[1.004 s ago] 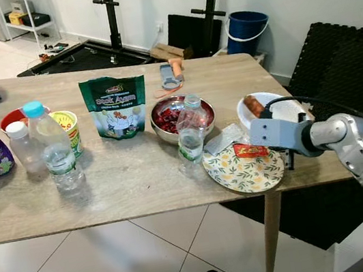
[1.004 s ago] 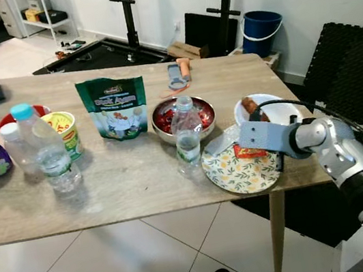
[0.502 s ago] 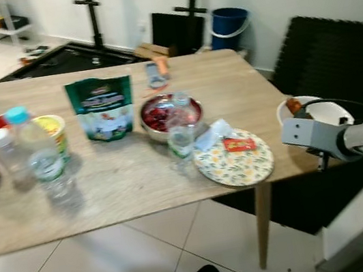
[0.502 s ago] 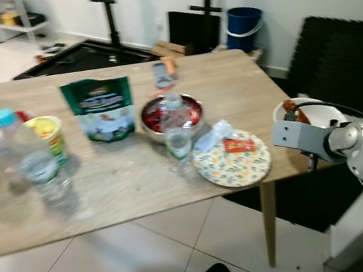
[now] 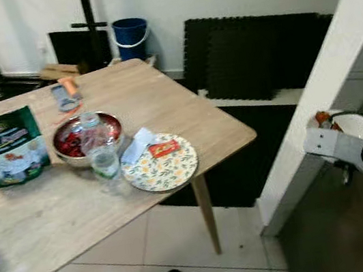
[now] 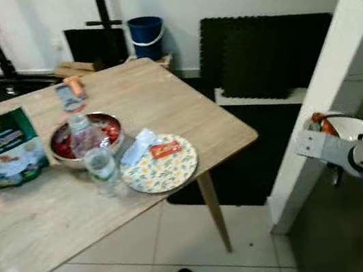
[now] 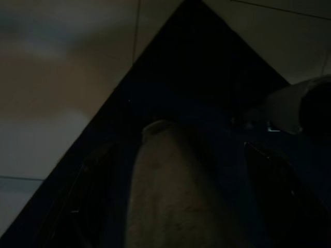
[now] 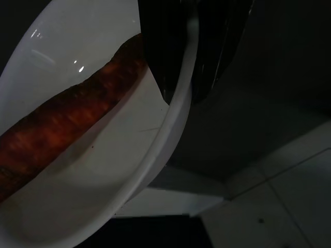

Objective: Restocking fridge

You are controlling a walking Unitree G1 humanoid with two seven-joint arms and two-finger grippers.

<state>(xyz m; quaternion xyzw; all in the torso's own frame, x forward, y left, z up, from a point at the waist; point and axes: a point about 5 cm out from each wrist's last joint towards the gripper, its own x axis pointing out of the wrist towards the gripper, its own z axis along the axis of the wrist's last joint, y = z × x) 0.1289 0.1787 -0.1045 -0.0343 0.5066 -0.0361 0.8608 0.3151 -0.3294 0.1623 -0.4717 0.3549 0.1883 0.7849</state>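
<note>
Right wrist view: right gripper (image 8: pixel 181 77) pinches the white bowl (image 8: pixel 77 170) rim; any tilt could roll the carrot (image 8: pixel 62 119) out.

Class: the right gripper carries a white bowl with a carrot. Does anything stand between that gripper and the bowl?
No. The right gripper is shut on the white bowl: its fingers pinch the rim, the carrot lying inside.
</note>
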